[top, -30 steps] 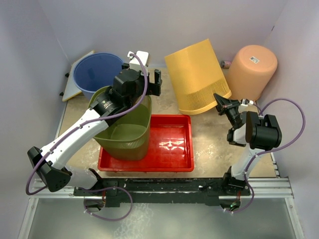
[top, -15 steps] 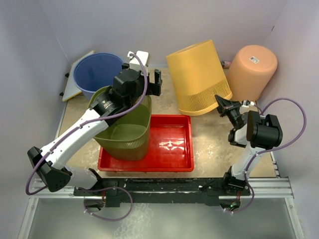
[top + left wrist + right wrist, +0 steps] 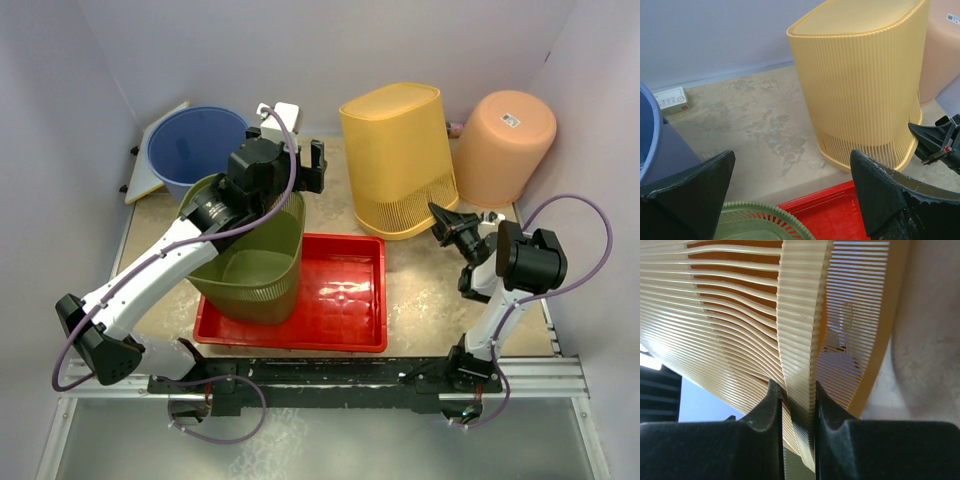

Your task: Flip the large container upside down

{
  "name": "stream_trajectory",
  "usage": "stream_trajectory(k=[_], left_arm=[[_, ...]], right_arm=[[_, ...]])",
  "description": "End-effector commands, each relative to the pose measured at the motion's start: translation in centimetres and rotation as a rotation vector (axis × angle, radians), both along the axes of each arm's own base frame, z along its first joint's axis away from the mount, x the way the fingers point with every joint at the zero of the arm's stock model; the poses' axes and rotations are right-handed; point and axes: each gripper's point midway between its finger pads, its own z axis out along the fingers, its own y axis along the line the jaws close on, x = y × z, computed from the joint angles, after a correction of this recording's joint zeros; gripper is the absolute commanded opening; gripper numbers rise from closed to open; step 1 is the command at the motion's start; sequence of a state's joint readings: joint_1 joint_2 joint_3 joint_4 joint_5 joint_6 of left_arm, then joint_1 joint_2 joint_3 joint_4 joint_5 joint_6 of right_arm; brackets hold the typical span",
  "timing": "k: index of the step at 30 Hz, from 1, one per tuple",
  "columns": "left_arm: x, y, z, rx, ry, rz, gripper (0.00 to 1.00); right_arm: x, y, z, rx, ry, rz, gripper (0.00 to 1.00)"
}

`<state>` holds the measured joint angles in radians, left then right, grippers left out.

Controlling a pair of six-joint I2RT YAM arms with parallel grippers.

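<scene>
Top view: the yellow container (image 3: 400, 155) stands at the back centre of the desk (image 3: 420, 290), closed base up and slatted mouth band down, between the blue tub (image 3: 195, 140) and the orange tub (image 3: 505, 135). The right gripper (image 3: 440, 213) meets its lower right corner. The left gripper (image 3: 314, 166) hangs over the green container (image 3: 250, 262), which stands in the red tray (image 3: 350, 300), well apart from the yellow container.

Right wrist view: shows what the top view cannot. The fingers are almost closed, pinching a ribbed fold of the yellow container's wall just beside the slatted band.

Left wrist view: the left fingers are spread wide with nothing between them. The yellow container stands ahead and to the right. Whether its mouth edge lies flat on the desk cannot be told.
</scene>
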<state>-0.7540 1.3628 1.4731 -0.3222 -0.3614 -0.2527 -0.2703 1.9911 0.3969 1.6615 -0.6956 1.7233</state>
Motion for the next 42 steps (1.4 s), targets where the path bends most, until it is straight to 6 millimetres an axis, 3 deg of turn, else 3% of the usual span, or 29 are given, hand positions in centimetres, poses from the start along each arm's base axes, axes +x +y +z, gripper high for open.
stream_trajectory(k=[1, 5, 10, 15, 18, 20, 22, 25, 33, 37, 39, 42], left_arm=[[0.1, -0.8, 1.3, -0.058, -0.025, -0.017, 0.94], [0.2, -1.0, 1.2, -0.063, -0.022, -0.021, 0.94], [0.2, -1.8, 1.1, -0.083, -0.012, -0.04, 0.94], [-0.1, -2.2, 1.4, -0.094, -0.009, -0.053, 0.94], [-0.2, -2.2, 1.6, -0.089, -0.008, -0.053, 0.94], [-0.3, -2.2, 1.7, -0.085, -0.008, -0.053, 0.94], [-0.2, -2.3, 1.4, -0.076, -0.001, -0.053, 0.94], [0.2, -2.8, 0.8, -0.056, 0.02, -0.058, 0.94], [0.8, -5.0, -0.7, -0.006, 0.099, -0.113, 0.94], [0.1, -6.6, -2.1, 0.024, 0.137, -0.175, 0.94], [-0.4, -8.0, -2.9, 0.031, 0.153, -0.222, 0.94], [-0.1, -10.3, -3.5, 0.012, 0.16, -0.258, 0.94]], right_arm=[[-5.8, 2.7, -7.0, -0.092, 0.119, 0.119, 0.17], [-4.2, 2.2, -5.9, -0.095, 0.075, 0.093, 0.16], [-0.1, 1.2, -2.7, -0.088, -0.039, 0.037, 0.18], [3.5, 1.5, -1.6, -0.055, -0.088, 0.008, 0.2], [4.3, 1.5, -0.9, -0.035, -0.106, 0.004, 0.29], [3.9, 1.6, -0.1, -0.053, -0.124, 0.009, 0.37], [3.0, 1.9, 0.1, -0.091, -0.125, 0.02, 0.53], [1.3, 1.9, -1.0, -0.165, -0.079, 0.02, 0.74], [-2.2, 1.0, -3.7, -0.383, 0.069, 0.017, 0.8], [-3.8, -1.1, -4.6, -0.666, 0.196, 0.021, 0.82], [-5.2, -3.4, -4.2, -0.843, 0.297, -0.005, 0.86], [-6.3, -5.2, -2.2, -0.973, 0.316, -0.053, 0.88]])
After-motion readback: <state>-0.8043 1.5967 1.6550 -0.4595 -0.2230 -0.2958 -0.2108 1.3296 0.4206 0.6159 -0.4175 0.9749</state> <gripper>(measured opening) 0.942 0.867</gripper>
